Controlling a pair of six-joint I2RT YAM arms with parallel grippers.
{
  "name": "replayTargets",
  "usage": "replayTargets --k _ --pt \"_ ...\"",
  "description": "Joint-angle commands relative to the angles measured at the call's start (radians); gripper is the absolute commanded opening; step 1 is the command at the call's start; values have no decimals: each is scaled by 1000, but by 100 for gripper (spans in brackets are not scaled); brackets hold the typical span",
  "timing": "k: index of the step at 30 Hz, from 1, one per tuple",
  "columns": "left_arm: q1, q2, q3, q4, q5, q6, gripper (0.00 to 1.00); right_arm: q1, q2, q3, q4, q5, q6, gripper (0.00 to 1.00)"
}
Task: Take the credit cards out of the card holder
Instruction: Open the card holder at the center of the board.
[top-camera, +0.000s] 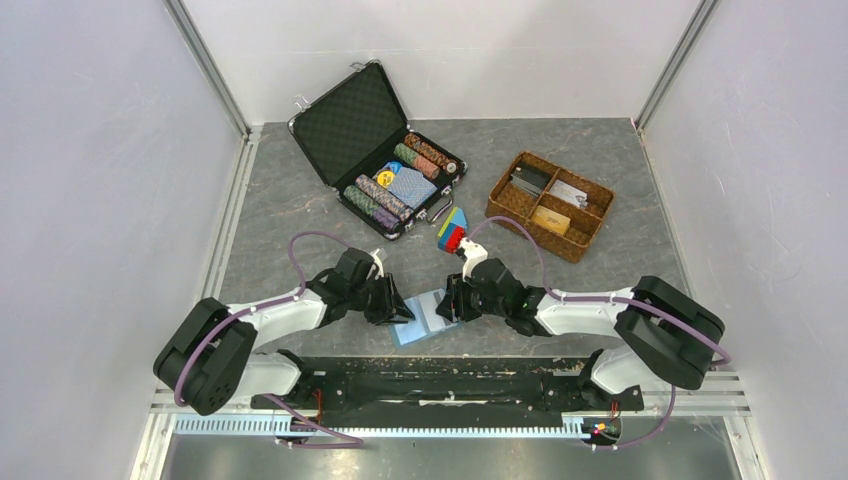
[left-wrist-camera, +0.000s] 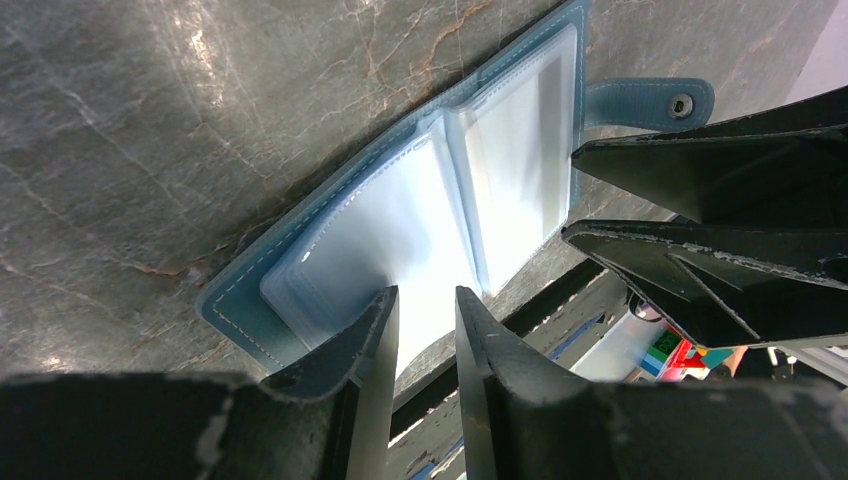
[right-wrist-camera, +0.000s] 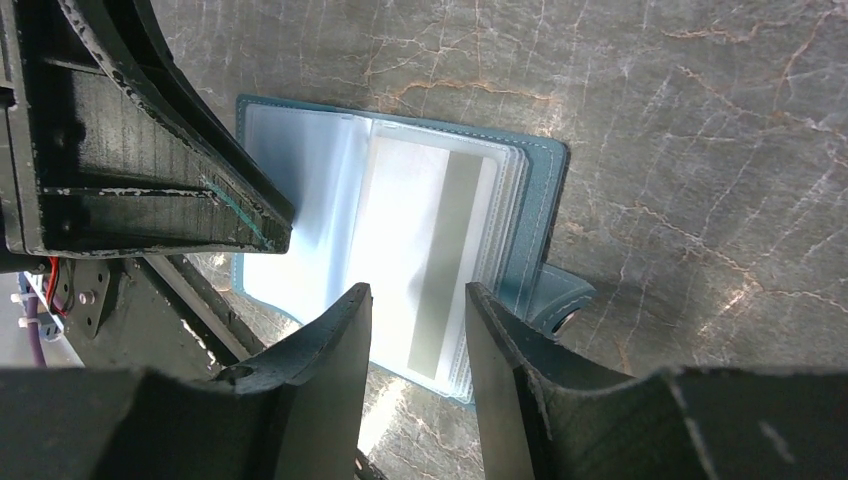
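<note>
The light-blue card holder (top-camera: 425, 322) lies open flat on the grey table near the front edge, between both grippers. In the left wrist view its cover (left-wrist-camera: 245, 305) frames clear plastic sleeves. In the right wrist view a pale card with a grey stripe (right-wrist-camera: 440, 250) shows inside the right-hand sleeve. My left gripper (top-camera: 398, 312) (left-wrist-camera: 425, 295) is slightly open, its tips over the left page. My right gripper (top-camera: 447, 305) (right-wrist-camera: 415, 292) is open over the right page. An orange-yellow card (top-camera: 550, 220) and a greyish card (top-camera: 568, 193) lie in the wicker tray.
A brown wicker tray (top-camera: 497, 205) stands at the back right. An open black chip case (top-camera: 345, 125) with chips and a card deck stands at the back centre. A coloured block toy (top-camera: 452, 232) lies just behind the grippers. The black base rail (top-camera: 440, 375) runs along the front edge.
</note>
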Motion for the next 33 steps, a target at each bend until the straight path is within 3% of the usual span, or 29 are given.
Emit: replayTargets --k 1,25,33 --pt "-4 -6 0 -31 -20 25 35 2 11 29 39 -2 5 42" --pt "-3 -13 -9 -28 -21 20 35 3 44 45 11 -29 11 41" --pt "-3 -12 -16 -17 -24 13 35 -9 86 -45 313 -196 140 41"
